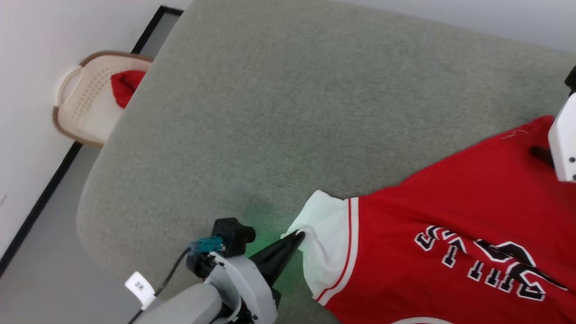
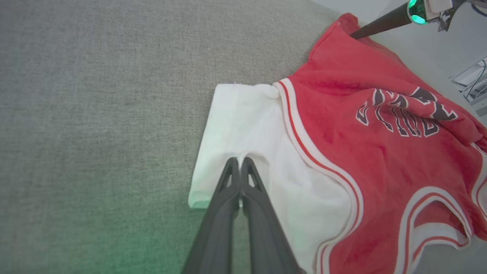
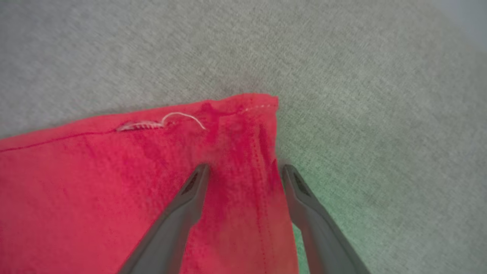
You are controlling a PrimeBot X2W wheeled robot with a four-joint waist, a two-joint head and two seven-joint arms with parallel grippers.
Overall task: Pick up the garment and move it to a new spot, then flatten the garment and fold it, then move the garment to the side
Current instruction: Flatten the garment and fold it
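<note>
1. Up on the grey padded surface (image 1: 270, 112), head cam: garment (image 1: 450, 202) runs off frame right and bottom.
2. Left wrist: left tool (image 2: 240, 161) pinched tight on its white sleeve (image 2: 243, 125).
3. Right wrist: right tool (image 3: 243, 169) spread wide, straddling a red corner (image 3: 262, 102).

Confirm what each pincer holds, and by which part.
Left pincer is shut on the garment, pinching its white sleeve. Right pincer is open, straddling the red hem corner, holding nothing.

My left arm (image 1: 193, 308) is pale grey, with black camera block (image 1: 233, 233), teal plug (image 1: 207, 245), black cable (image 1: 171, 272) and white tag (image 1: 138, 287). Left gripper (image 1: 299, 234): dark, tapered. Right wrist (image 1: 563, 139): white shell, small dark screws.
</note>
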